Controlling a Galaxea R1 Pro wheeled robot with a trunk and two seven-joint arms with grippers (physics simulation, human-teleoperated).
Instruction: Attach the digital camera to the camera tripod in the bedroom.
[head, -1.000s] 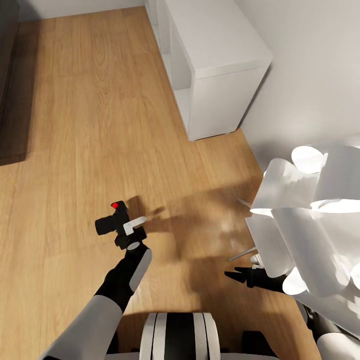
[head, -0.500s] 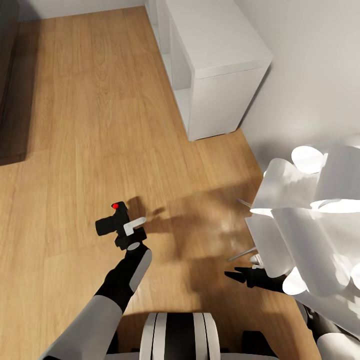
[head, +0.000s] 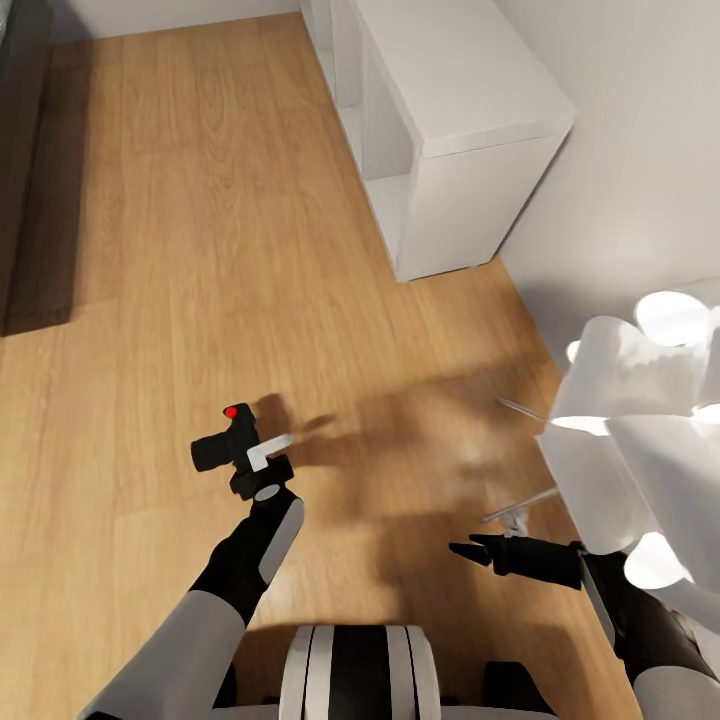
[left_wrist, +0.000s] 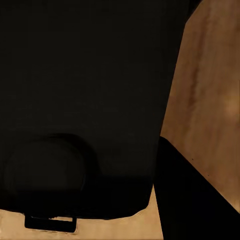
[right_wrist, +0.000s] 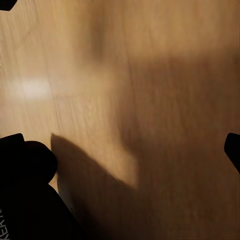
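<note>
The bedroom's light wood plank floor (head: 180, 250) spreads under the robot in the head view, with a white wall (head: 640, 150) on the right side and a dark shape along the far left edge that is too cropped to name. White cube shelves (head: 460, 130) stand against that wall, open compartments facing the floor. At the right edge hangs a cluster of white curled lamp shades (head: 640, 400), with thin silver legs (head: 520, 505) slanting out from under it; what those legs belong to cannot be told. The robot's white and black trunk (head: 355, 670) sits at the bottom middle. The left arm reaches forward over the floor, and the left pincer (head: 262, 462) is pinching the digital camera (head: 222, 440), which is held in the air just beyond the wrist, lens barrel pointing to the left and red button up. In the left wrist view the black camera body (left_wrist: 85, 100) sits right against the lens, with floor beside it. The right pincer (head: 468, 549) points left above the floor near the silver legs, its black fingers open wide with nothing between them.
</note>
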